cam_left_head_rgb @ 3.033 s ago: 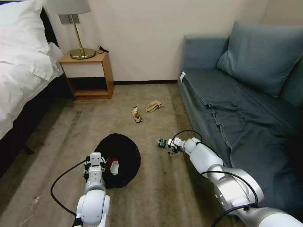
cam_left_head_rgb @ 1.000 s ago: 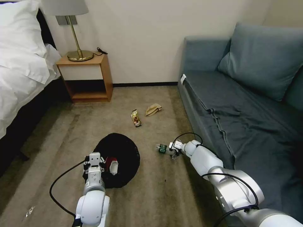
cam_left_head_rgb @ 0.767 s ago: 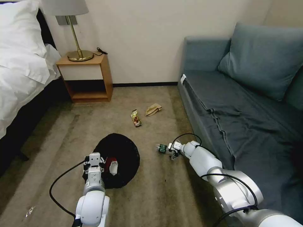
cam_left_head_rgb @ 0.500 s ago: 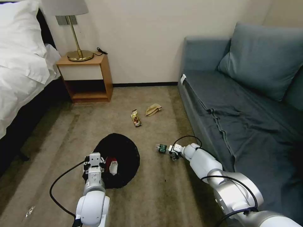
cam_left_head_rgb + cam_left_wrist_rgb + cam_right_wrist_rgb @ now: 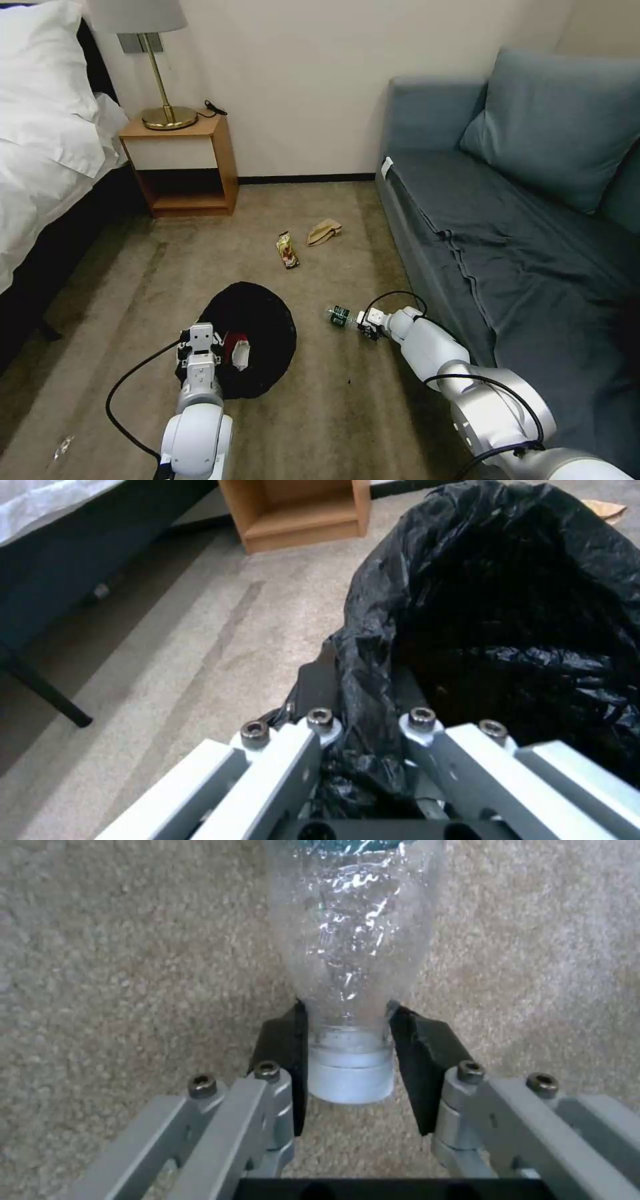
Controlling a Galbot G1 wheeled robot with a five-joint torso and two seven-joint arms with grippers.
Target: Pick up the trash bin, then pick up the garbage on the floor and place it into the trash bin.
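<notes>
The trash bin, lined with a black bag, stands on the carpet in front of me. My left gripper is shut on its left rim. A red-and-white wrapper lies inside it. To the right, the clear bottle with a green label lies on the floor. My right gripper is shut on its neck, just above the white cap. Farther off lie a brown-gold snack wrapper and crumpled tan paper.
A blue-grey sofa runs along the right, close to my right arm. A wooden nightstand with a brass lamp stands at the back left, beside the bed. A small clear scrap lies at the lower left.
My right gripper has dropped to the carpet and its fingers have come in around the bottle's neck; the bottle shifted slightly left. The left arm and bin have stayed put.
</notes>
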